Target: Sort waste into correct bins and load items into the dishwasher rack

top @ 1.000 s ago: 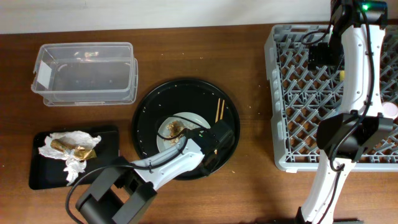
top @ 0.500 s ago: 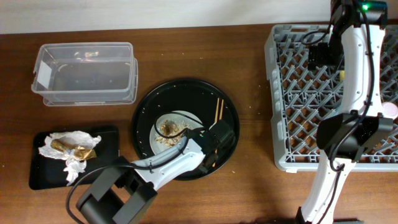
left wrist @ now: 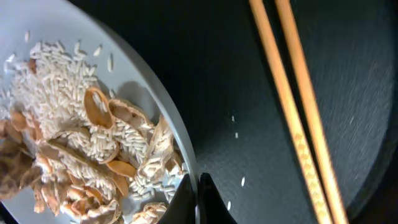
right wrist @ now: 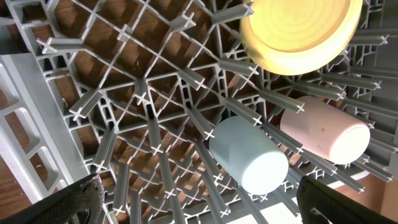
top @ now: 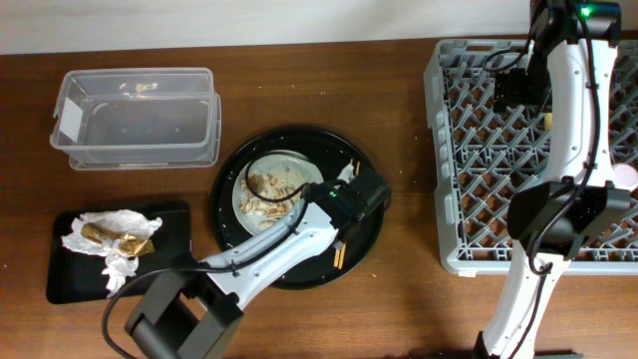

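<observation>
left gripper [left wrist: 199, 194] just clamped shut on the rim of the grey plate [top: 289, 163], now dragged toward the far-left edge of the round black tray [top: 234, 249] with food scraps [left wrist: 93, 143] still on it, so I'd guess letting go of the plate there comes next; right gripper [right wrist: 199, 205] is wide open, empty, over the rack [top: 478, 150].

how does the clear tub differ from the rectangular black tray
The clear plastic tub is see-through and deep; the black tray is opaque and shallow. The tub holds only a few small bits, while the tray carries a crumpled white napkin and a brown-gold wrapper. Both are rectangular.
</observation>
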{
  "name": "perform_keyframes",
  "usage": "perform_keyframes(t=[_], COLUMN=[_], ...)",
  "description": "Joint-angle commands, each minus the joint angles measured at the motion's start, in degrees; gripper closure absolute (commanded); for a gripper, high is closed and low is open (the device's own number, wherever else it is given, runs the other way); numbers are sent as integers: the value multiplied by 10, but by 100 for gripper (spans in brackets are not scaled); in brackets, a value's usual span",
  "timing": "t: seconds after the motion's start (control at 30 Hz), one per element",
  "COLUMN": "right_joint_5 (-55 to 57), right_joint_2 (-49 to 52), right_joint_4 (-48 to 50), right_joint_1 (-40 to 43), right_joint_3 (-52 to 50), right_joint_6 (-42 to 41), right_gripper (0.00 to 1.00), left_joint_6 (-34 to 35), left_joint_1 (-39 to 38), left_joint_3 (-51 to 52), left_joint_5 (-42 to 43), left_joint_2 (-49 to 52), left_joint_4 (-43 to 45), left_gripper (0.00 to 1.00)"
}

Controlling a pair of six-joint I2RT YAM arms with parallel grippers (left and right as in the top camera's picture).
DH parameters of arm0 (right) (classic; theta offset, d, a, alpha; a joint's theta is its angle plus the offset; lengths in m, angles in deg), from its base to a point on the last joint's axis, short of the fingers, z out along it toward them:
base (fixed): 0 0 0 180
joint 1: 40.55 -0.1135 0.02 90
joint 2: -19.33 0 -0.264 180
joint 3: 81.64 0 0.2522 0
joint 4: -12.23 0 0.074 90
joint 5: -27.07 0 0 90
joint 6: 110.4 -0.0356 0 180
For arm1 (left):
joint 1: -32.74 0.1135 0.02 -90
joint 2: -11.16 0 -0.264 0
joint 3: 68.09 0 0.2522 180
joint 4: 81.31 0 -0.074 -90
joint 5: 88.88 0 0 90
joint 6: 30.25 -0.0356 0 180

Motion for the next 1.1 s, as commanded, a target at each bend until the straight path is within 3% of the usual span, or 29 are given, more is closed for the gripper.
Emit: perform_keyframes(t=[0.0,0.17,0.3,0.53,0.57,0.6,0.63,0.7,0.8,0.87,0.93,0.97,1.03,1.07], right_joint_5=[9,9,9,9,9,9,9,9,9,9,9,9,9,9], right_joint_2=[-19,-19,-19,-19,-19,-19,-19,-19,-19,-19,-19,-19,-19,-19], right_joint_4=[-1,-1,-1,-1,-1,-1,-1,-1,-1,-1,-1,-1,-1,-1], right_joint_1=[1,1,1,1,1,1,1,1,1,1,1,1,1,1], right_joint_3=[1,1,1,1,1,1,1,1,1,1,1,1,1,1], right_joint_6=[-7,-7,-7,-7,-7,-7,-7,-7,-7,-7,-7,-7,-7,-7], right_gripper=[2,2,2,2,2,2,2,2,2,2,2,1,2,2], left_joint_6=[52,80,99,116,116,116,116,116,116,158,229,272,337,337], left_joint_1=[2,17,17,17,17,17,17,17,18,52,157,229,419,477], left_joint_3=[-35,-40,-38,39,39,39,39,17,-35,-95,-123,-123,-123,-120], left_joint_5=[-33,-42,55,82,87,88,88,88,85,47,33,34,82,96], left_joint_2=[3,3,3,6,6,6,5,3,-8,-32,-80,-103,-121,-119], left_joint_4=[-3,-13,-11,29,30,30,30,7,-40,-110,-169,-190,-236,-242], left_gripper=[99,99,99,99,91,57,48,39,39,39,37,31,1,1])
